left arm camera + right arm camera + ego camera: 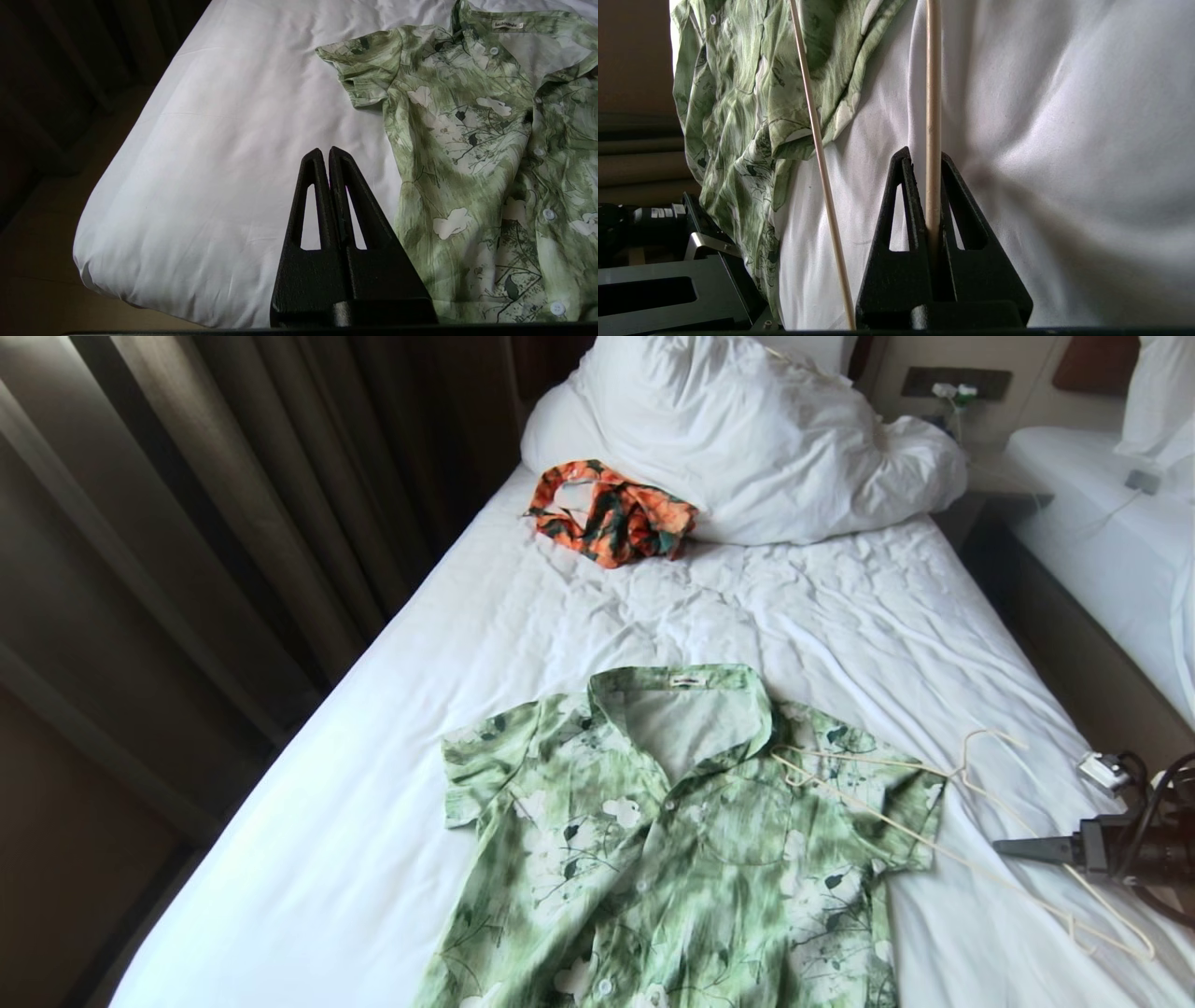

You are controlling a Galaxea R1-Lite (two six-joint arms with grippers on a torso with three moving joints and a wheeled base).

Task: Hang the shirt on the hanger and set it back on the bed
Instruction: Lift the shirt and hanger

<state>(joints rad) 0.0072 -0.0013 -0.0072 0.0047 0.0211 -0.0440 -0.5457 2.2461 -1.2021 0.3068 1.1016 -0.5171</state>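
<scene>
On the bed (392,784), the shirt (672,840) lies flat and face up near the foot end, collar pointing toward the pillows, buttons done up partway and the neck open. The hanger (934,803) lies on the sheet at the shirt's right side, and one corner of it sits on the shirt's right shoulder, just beside the collar. The hook points up the bed and the rest of the wire trails off toward the right edge of the mattress.

The right end effector (1008,848) comes in low from the right edge of the head view, right at the hanger's wire. In the right wrist view its fingers (901,200) are clamped on one wire of the hanger (933,93), which runs straight up between them, while the other wire (817,154) passes free alongside, crossing over the shirt's sleeve (738,116). So it's got a grip, but the hanger isn't inside the shirt.

The left end effector (325,154) is pressed together with nothing in it, hovering over bare sheet near the bed's left corner, beside the shirt's left sleeve (369,70).

Further up the bed there's a crumpled orange garment (611,513) touching the bunched duvet (747,439). A second bed (1111,532) sits across the aisle on the right, and dark curtains (233,504) hang along the left.
</scene>
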